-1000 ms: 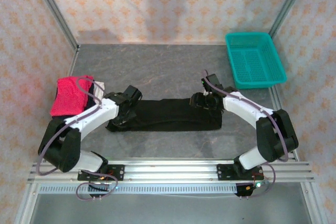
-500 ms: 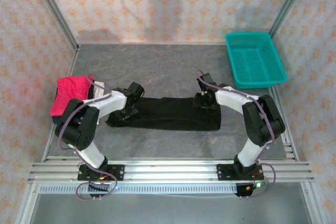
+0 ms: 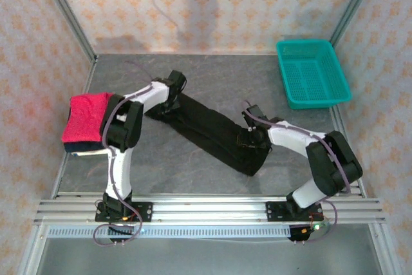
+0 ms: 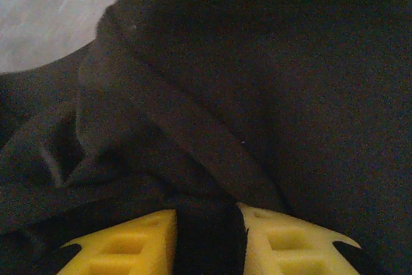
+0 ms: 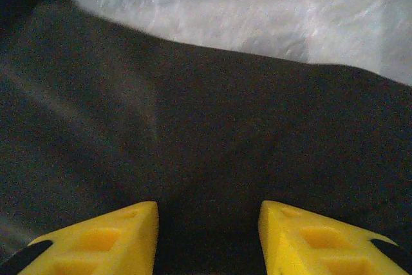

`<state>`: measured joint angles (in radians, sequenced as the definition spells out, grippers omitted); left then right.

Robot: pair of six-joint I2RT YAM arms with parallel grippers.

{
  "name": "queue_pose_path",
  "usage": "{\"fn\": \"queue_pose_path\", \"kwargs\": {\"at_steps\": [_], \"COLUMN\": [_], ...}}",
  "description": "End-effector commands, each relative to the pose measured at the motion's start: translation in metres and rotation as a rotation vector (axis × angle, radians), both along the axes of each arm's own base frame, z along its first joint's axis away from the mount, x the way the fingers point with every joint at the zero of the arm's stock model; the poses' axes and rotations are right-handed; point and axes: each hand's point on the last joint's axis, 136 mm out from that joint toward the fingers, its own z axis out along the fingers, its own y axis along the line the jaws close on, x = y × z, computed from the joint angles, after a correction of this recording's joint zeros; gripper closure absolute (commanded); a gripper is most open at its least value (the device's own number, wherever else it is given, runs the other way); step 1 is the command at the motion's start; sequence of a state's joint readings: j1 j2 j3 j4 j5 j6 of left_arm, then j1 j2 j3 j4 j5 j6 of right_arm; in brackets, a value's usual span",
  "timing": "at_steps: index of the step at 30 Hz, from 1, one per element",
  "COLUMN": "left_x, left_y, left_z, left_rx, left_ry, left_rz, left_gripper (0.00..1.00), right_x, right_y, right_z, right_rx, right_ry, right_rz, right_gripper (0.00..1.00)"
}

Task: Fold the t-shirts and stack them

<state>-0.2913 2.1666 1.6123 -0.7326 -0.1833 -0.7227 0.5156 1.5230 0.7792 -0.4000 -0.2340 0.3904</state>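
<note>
The black t-shirt lies folded into a long strip, slanting from the back left to the front right of the grey table. My left gripper is at its far left end, and in the left wrist view the yellow fingers pinch a fold of black cloth. My right gripper sits on the strip's near right end; its yellow pads stand partly closed with black cloth between them. The crimson-pink t-shirt rests folded at the left edge.
A teal mesh basket stands at the back right corner. Patterned walls and metal posts enclose the table. An aluminium rail with both arm bases runs along the near edge. Bare grey tabletop lies behind and in front of the strip.
My left gripper has swung the shirt's left end toward the back, turning the strip from level to diagonal. The right gripper has shifted slightly nearer with the right end.
</note>
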Motion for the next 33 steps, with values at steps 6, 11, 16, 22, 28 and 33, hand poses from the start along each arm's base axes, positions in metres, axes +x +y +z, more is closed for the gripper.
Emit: {"fn": "queue_pose_path", "kwargs": {"at_steps": [6, 11, 16, 22, 28, 33], "left_x": [0.060, 0.100, 0.120, 0.127, 0.117, 0.087], "left_y": [-0.016, -0.033, -0.058, -0.081, -0.074, -0.058], "left_z": [-0.021, -0.019, -0.013, 0.074, 0.173, 0.213], "left_rx": [-0.028, -0.080, -0.190, -0.292, -0.301, -0.279], "left_ry": [0.079, 0.020, -0.019, -0.165, -0.322, -0.378], "left_rz": [-0.087, -0.127, -0.175, -0.237, -0.265, -0.253], "left_gripper": [0.64, 0.54, 0.44, 0.31, 0.11, 0.00], "right_x": [-0.042, -0.055, -0.055, -0.027, 0.027, 0.091], "right_y": [0.054, 0.106, 0.140, 0.135, 0.110, 0.104], "right_z": [-0.009, -0.009, 0.005, 0.059, 0.099, 0.116], "right_rx": [0.049, 0.109, 0.165, 0.187, 0.199, 0.180], "right_ry": [0.090, 0.095, 0.063, -0.119, -0.299, -0.386], "right_rz": [0.059, 0.160, 0.238, 0.247, 0.166, 0.123], "right_gripper": [0.54, 0.53, 0.51, 0.45, 0.38, 0.36]}}
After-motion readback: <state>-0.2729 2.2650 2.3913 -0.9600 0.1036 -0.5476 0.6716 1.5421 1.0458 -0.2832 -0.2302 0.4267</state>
